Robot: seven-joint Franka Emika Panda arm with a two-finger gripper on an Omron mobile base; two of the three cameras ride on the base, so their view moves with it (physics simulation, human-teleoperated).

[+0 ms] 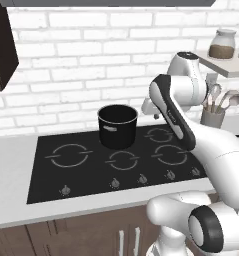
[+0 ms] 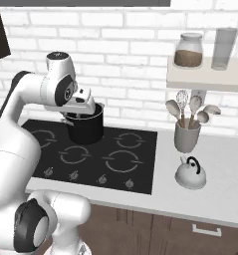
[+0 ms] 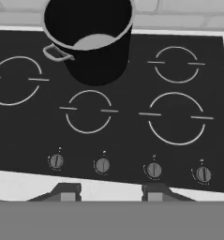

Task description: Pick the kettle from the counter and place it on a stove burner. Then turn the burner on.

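Observation:
The kettle, small, rounded and white-silver with a dark handle, stands on the pale counter to the right of the black cooktop, just in front of the utensil cup. My gripper hangs over the cooktop beside the black pot, far to the left of the kettle. In the hand view its two fingertips stand apart with nothing between them, so the gripper is open. The stove burner, the widest grey ring, lies at the cooktop's left and shows again in the hand view.
A tall black pot sits on a back burner. A row of knobs runs along the cooktop's front edge. A grey cup of utensils stands behind the kettle, under a shelf holding a jar and a glass.

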